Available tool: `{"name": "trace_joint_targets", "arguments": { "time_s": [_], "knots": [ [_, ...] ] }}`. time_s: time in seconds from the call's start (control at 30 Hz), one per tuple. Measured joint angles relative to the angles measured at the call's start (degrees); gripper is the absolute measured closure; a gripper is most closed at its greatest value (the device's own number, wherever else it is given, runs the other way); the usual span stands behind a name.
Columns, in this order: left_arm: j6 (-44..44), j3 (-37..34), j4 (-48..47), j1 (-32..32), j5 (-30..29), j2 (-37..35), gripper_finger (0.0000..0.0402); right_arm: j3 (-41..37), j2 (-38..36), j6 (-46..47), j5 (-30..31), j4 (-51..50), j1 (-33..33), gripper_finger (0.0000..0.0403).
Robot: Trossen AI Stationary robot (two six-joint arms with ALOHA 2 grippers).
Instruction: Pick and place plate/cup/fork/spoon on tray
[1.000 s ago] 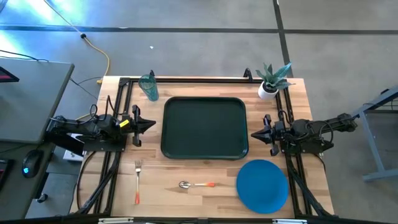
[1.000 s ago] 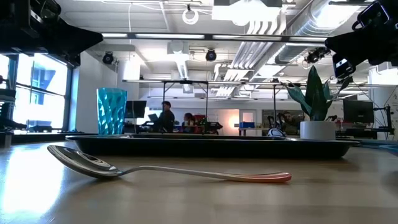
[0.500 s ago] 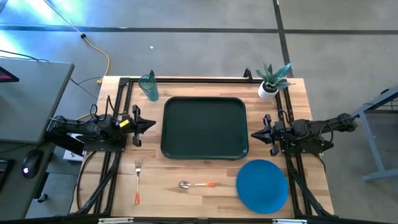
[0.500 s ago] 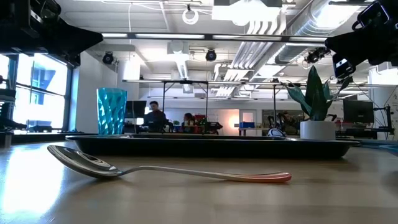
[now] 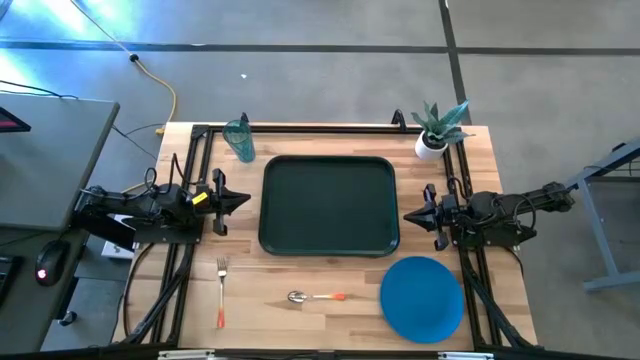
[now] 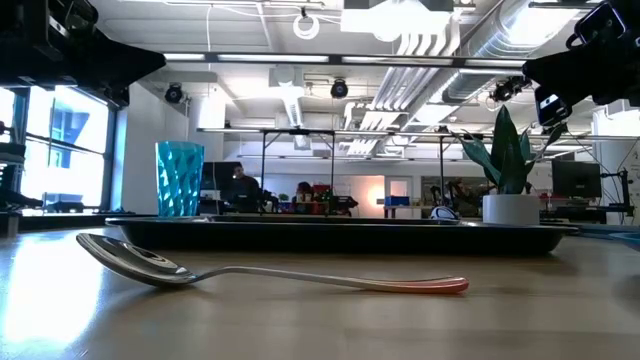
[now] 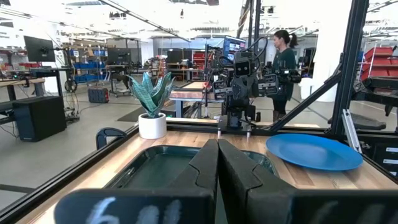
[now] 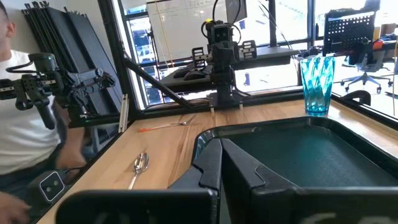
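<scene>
The dark green tray (image 5: 328, 205) lies at the table's middle. The blue plate (image 5: 421, 298) lies flat at the near right. The spoon (image 5: 315, 297) lies near the front edge, bowl to the left; the fork (image 5: 221, 290) lies at the near left, tines toward the far edge. The teal cup (image 5: 239, 140) stands upright at the far left. My left gripper (image 5: 249, 200) is shut and empty, left of the tray. My right gripper (image 5: 405, 215) is shut and empty, right of the tray.
A white pot with a green plant (image 5: 436, 130) stands at the far right corner. A black metal frame (image 5: 300, 128) runs along the table's far edge and sides. A person (image 8: 25, 124) shows beyond the table's near side in the right wrist view.
</scene>
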State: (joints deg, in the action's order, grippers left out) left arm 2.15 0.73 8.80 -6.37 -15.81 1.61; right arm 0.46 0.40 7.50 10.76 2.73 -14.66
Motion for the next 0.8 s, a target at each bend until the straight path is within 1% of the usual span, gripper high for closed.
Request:
{"name": "trace_joint_targets", "arguments": {
  "time_s": [0.4, 0.53, 0.67, 0.73, 0.8],
  "knots": [
    [-0.02, 0.00, 0.00, 0.00, 0.02, 0.00, 0.0401, 0.00, 0.00, 0.00, 0.00, 0.00, 0.00, 0.0400],
    [1.36, 0.07, 3.10, 0.00, 0.00, 0.00, 0.0401, 0.01, 0.00, -0.01, 0.00, -0.01, -0.02, 0.0400],
    [1.11, 0.05, 2.65, 0.02, 0.00, 0.00, 0.0401, 0.00, 0.00, 0.00, 0.00, 0.00, -0.02, 0.0400],
    [3.60, 0.03, 3.03, 0.02, -0.02, 0.00, 0.0401, 0.00, 0.00, -0.01, 0.00, -0.01, 0.00, 0.0400],
    [6.56, 0.03, 5.33, 0.02, -0.02, 0.00, 0.0401, 0.01, 0.00, -1.40, 0.28, 0.06, -0.02, 0.0400]
  ]
}}
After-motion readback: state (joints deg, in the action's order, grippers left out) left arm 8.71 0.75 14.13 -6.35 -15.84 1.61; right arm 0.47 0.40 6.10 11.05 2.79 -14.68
